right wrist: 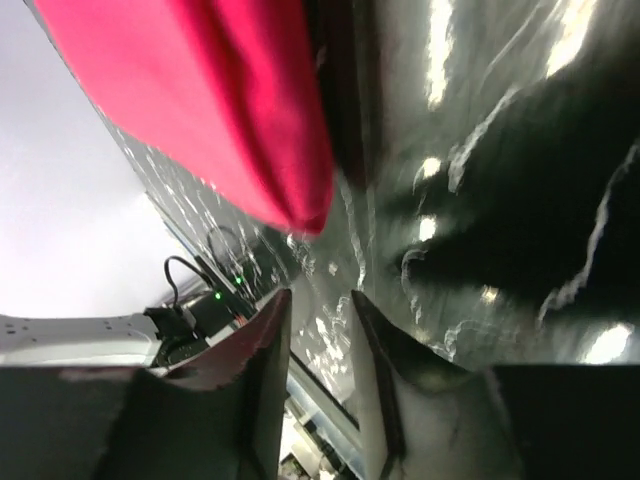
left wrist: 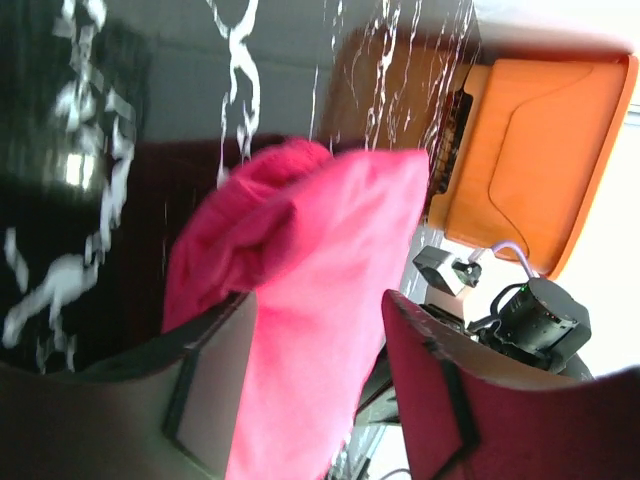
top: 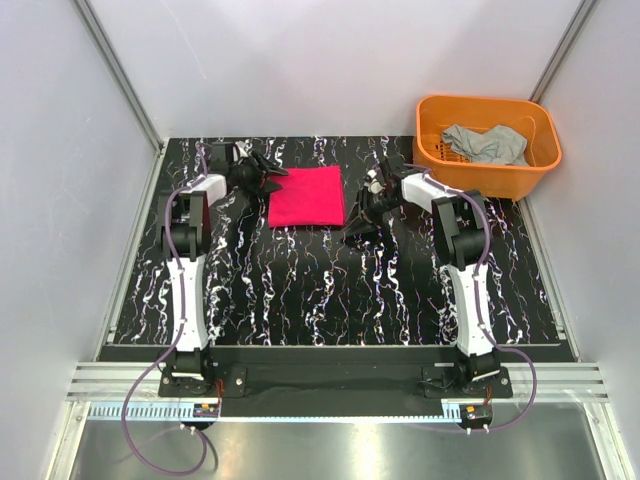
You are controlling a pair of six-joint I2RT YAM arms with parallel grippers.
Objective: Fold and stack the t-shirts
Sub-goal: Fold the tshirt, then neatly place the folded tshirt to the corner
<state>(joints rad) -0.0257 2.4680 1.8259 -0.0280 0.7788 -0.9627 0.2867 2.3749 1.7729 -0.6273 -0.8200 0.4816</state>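
Top view, L to R. Left gripper (top: 262, 180): sits at 9 o'clock of the magenta-red t-shirt (top: 306, 196), just beside its L edge. In the left wrist view its fingers (left wrist: 215, 385) stand wide apart; the shirt's pink cloth fills most of the gap betw. them, lying loose and bunched rather than pinched, so the jaws are parted and grip nothing. Magenta-red t-shirt: folded to a near-square pad, flat on the black marbled table (top: 330, 290), at approx. 12 o'clock from table centre. Right gripper (top: 362, 218): at approx. 4 o'clock of the same shirt, near its R edge but apart from it. In the right wrist view its fingers (right wrist: 255, 350) are only slightly parted, w/ nothing betw. them; the shirt's rounded fold edge lies beyond the tips, not touching. Orange basket (top: 520, 180): at 2 o'clock, far R corner of the table, well apart from both grippers. Light grey t-shirt (top: 485, 143): crumpled, unfolded, inside the basket.
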